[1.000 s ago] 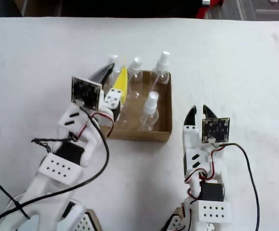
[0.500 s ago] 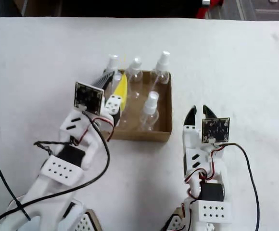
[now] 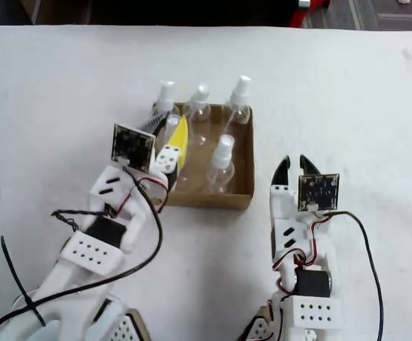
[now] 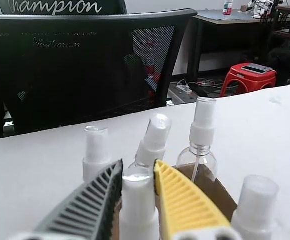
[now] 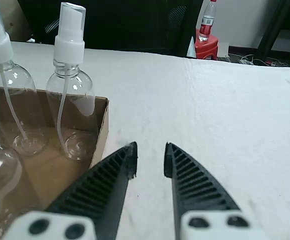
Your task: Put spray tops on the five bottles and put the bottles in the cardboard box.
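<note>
The white desk (image 3: 348,92) carries the cardboard box (image 3: 206,199) near its middle, with both arms coming in from the near edge. The left hand (image 4: 137,170) is above the box's left side. Its grey and yellow jaws are clamped on the white spray top (image 4: 136,200) of the last bottle (image 3: 170,126), which is upright. The hand hides the bottle's base, so I cannot tell whether it touches the box floor. The right hand (image 5: 150,150) is low over the desk just off the box's near right corner, with its jaws apart and nothing between them. Of the four other bottles, one (image 3: 222,167) stands in the right half of the box and two (image 3: 200,108) (image 3: 240,96) stand along its far wall. The fourth (image 3: 166,94) is at the far left corner, just beyond the held one; whether it is inside the wall there is hard to make out. Each of the five bottles has a spray top on, so capping looks finished and boxing the last bottle appears to be the step in hand. The next move likely calls for lowering the bottle until it stands on the box floor. The jaws should then part only a little and rise straight up, because the corner bottle is very close and a sideways exit could tip it.
</note>
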